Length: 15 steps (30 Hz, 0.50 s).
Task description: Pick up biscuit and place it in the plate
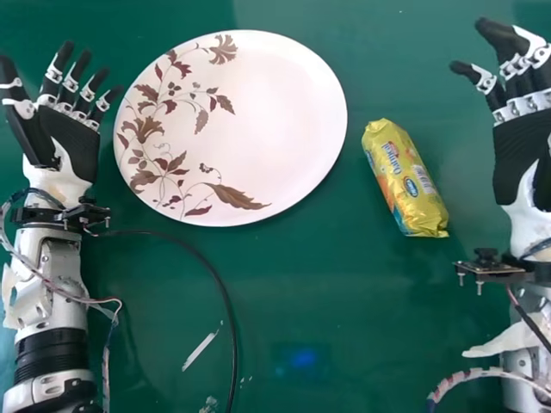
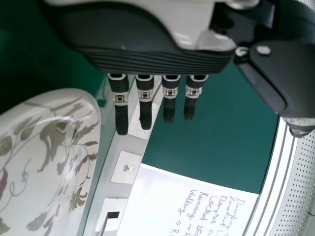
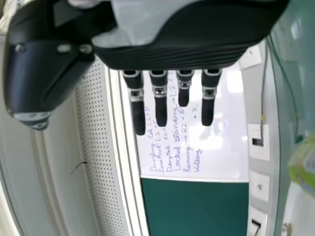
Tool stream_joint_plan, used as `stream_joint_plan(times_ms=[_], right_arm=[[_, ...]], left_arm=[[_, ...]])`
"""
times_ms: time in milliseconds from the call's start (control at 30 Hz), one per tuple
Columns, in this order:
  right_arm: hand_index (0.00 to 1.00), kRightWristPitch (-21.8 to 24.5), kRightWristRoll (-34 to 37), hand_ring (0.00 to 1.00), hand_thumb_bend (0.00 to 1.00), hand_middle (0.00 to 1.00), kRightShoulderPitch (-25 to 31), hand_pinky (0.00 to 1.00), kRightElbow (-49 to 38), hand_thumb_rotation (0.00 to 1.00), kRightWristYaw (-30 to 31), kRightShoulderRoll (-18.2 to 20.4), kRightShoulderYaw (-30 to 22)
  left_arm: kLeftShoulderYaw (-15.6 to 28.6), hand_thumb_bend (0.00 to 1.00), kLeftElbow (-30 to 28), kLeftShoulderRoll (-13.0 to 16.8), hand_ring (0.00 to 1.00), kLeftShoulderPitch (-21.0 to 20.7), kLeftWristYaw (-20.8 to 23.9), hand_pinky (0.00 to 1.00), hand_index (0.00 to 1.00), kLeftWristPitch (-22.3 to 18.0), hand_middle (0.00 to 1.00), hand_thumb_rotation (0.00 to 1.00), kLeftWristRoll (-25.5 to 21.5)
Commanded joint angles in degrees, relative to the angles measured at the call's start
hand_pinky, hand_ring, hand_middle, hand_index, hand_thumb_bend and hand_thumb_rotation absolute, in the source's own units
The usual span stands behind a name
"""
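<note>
"At upper left, what's beside the left hand (image 1: 73, 142)?"

"The plate (image 1: 267, 112), with a black cable (image 1: 233, 344) curving below. Fingers are straight, slightly spread, as on the right hand (image 1: 521, 142)."

"The biscuit (image 1: 405, 181)?"

"Right of centre: plump, shiny yellow, blue-labelled, lying aslant."

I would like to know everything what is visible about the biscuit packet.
The biscuit packet is a closed, oblong wrapper, apparently shiny plastic film, mostly yellow with blue and orange along one side, a blue oval mark and a white barcode patch. It lies on the green table, slanting, its far end nearer the robot's left. It sits between the plate and the right hand, touching neither.
</note>
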Motion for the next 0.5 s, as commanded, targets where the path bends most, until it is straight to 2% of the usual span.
stream_joint_plan(times_ms=[0, 100, 200, 333, 467], right_arm=[[0.81, 1.4, -4.9, 0.89, 0.89, 0.89, 2.4, 0.82, -2.8, 0.43, -2.7, 0.3, -0.9], [0.81, 5.2, -14.4, 0.89, 0.90, 0.90, 5.1, 0.83, -9.2, 0.43, -6.6, -0.3, -2.3], [0.81, 10.5, -19.5, 0.89, 0.90, 0.90, 8.2, 0.82, -16.7, 0.43, -8.0, -0.5, -3.2], [0.82, 17.5, -22.2, 0.90, 0.89, 0.91, 10.7, 0.81, -25.5, 0.43, -7.8, -1.0, -4.0], [0.82, 23.6, -22.4, 0.90, 0.89, 0.91, 12.1, 0.81, -32.0, 0.43, -5.6, -3.3, -5.9]], left_arm=[[-0.8, 1.00, 2.4, -3.3, 0.89, 3.4, -0.3, 0.75, 0.97, 1.4, 0.96, 0.87, -0.8], [-0.9, 1.00, 2.0, -3.3, 0.89, 3.6, 0.3, 0.70, 0.99, 1.9, 0.96, 0.92, -0.5], [-0.8, 1.00, 2.2, -3.2, 0.90, 3.6, 0.0, 0.75, 1.00, 1.9, 0.98, 0.93, -0.5], [-0.9, 1.00, 2.0, -3.3, 0.91, 3.8, 0.0, 0.81, 1.00, 1.6, 0.99, 0.92, -0.3], [-0.9, 1.00, 2.4, -3.4, 0.94, 3.8, -0.3, 0.85, 1.00, 1.2, 1.00, 0.88, -0.2]])
